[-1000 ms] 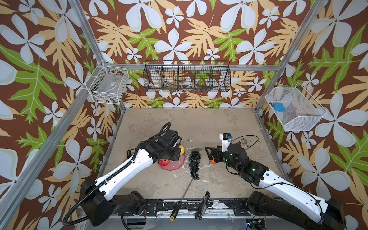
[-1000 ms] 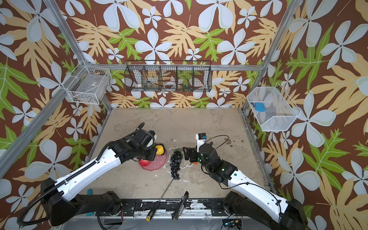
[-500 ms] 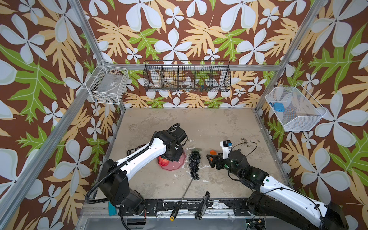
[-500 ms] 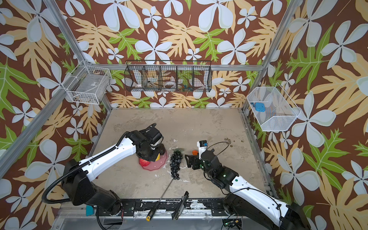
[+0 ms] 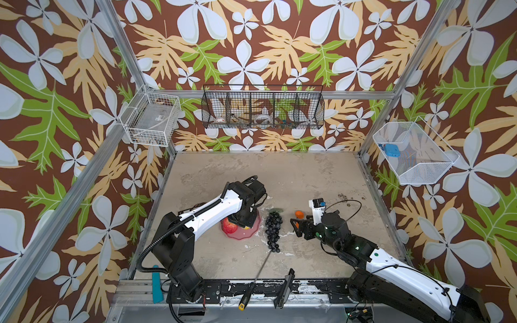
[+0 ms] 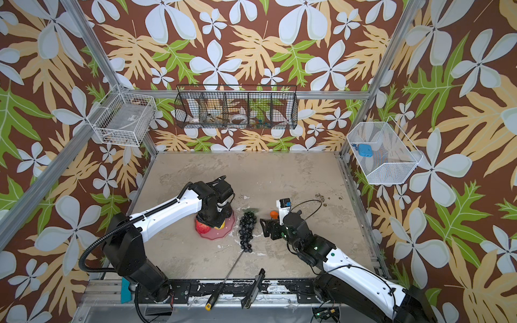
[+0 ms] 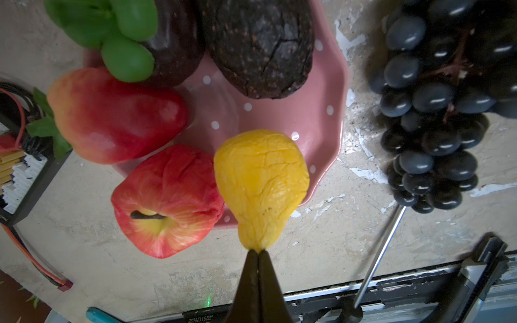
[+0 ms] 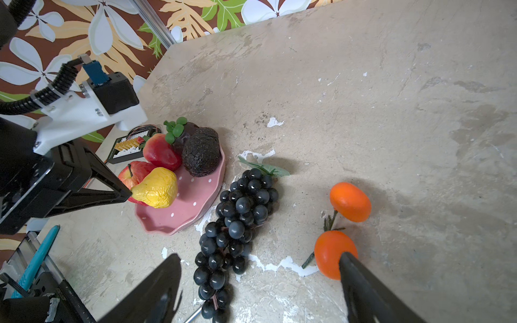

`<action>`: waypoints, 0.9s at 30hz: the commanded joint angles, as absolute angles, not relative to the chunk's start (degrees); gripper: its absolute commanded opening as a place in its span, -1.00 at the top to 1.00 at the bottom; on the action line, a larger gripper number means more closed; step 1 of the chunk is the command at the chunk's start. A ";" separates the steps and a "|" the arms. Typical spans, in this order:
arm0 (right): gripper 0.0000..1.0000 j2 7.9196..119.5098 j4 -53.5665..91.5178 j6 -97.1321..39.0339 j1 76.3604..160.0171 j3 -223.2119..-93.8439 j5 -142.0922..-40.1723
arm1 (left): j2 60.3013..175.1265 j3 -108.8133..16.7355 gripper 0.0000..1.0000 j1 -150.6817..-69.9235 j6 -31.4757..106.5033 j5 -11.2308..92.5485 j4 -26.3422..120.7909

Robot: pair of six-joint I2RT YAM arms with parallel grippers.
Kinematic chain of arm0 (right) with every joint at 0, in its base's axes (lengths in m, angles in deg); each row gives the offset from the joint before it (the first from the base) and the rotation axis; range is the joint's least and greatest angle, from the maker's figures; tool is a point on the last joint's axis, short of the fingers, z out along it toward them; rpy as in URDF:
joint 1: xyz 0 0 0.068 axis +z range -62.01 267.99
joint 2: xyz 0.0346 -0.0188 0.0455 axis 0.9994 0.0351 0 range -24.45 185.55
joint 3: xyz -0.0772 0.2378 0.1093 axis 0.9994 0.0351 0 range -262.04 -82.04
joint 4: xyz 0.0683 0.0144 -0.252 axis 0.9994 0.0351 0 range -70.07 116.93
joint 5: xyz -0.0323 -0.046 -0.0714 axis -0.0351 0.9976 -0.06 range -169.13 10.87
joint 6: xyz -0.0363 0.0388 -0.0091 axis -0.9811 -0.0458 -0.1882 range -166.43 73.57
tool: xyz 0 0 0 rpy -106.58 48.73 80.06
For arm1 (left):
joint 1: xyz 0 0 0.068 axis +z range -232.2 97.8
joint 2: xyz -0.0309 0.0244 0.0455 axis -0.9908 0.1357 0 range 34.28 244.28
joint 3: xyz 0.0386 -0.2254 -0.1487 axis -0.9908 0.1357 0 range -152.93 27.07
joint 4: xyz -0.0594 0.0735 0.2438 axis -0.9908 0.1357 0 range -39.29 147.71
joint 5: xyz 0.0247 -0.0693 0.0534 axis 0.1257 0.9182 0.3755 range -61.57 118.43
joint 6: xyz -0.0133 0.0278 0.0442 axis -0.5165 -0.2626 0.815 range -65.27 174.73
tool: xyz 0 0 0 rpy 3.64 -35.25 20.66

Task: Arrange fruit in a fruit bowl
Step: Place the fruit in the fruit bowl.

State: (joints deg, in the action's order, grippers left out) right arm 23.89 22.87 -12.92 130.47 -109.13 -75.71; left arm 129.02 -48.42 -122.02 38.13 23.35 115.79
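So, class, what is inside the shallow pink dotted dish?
Two red toy apples, a dark green-topped mangosteen and a bumpy dark avocado. The left end effector pinches a wrinkled yellow pear over the pink dish. The floor beneath the fruit is bare.

Pink white-dotted bowl (image 7: pixel 321 92), yellow pear (image 7: pixel 261 181), black grape bunch (image 7: pixel 436 112), red apples (image 7: pixel 117 114)

The left tool (image 7: pixel 258 253) pinches the yellow pear (image 7: pixel 261 179) by its narrow tip, partly over the pink dish (image 7: pixel 321 117).

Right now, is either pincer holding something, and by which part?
The left pincer pinches the wrinkled yellow toy pear by its pointed tip; the right pincer holds nothing.
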 commanded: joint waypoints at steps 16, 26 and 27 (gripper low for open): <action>-0.75 23.01 22.21 -13.22 130.48 -108.41 -75.15 | 136.99 -54.04 1.00 -121.40 39.48 19.02 118.15; -0.75 23.53 22.11 -13.31 130.40 -108.31 -75.37 | 138.34 -54.40 1.00 -120.61 39.02 16.55 118.25; -0.75 23.55 22.12 -13.22 130.44 -108.31 -75.35 | 138.58 -54.57 0.98 -120.55 39.00 16.10 118.32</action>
